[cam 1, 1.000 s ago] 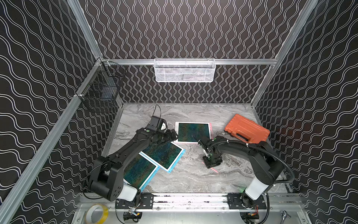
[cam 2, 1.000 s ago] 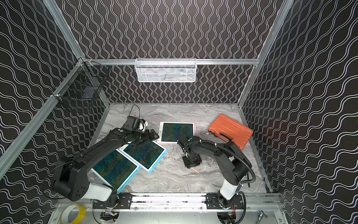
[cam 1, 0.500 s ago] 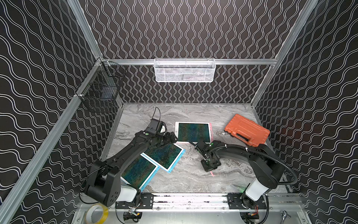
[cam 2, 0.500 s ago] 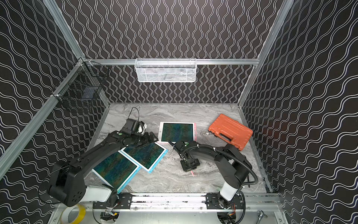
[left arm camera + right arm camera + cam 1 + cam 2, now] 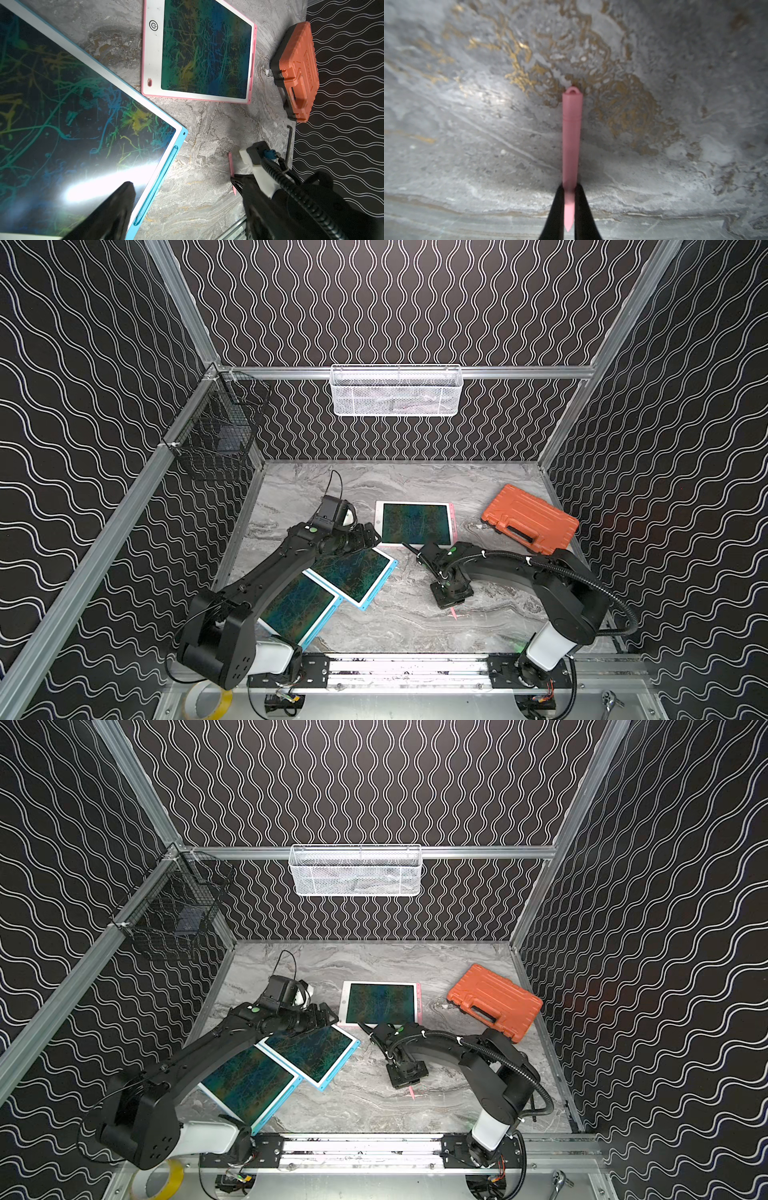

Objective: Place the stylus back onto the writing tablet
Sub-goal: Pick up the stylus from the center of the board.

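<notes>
The pink stylus (image 5: 571, 145) lies low against the marble table, and my right gripper (image 5: 569, 199) is shut on its pointed end. In both top views only the pink tip (image 5: 453, 613) (image 5: 412, 1092) pokes out beneath the right gripper (image 5: 449, 601) (image 5: 405, 1077). The pink-rimmed writing tablet (image 5: 415, 524) (image 5: 381, 1004) (image 5: 203, 49) lies flat farther back, apart from the stylus. My left gripper (image 5: 372, 537) (image 5: 326, 1019) (image 5: 182, 207) hovers open and empty over the corner of a blue tablet, just left of the pink tablet. The stylus (image 5: 231, 164) also shows in the left wrist view.
Two blue-rimmed tablets (image 5: 353, 572) (image 5: 297, 608) overlap at front left, one with a blue stylus (image 5: 166, 176) in its side slot. An orange case (image 5: 530, 520) lies at back right, an Allen key (image 5: 289, 141) by the right wall. Mesh baskets (image 5: 395, 391) (image 5: 216, 439) hang on the walls.
My right gripper's jaws have shut on the pink stylus and it has shifted slightly toward the front. The left arm has barely moved and stays open.
</notes>
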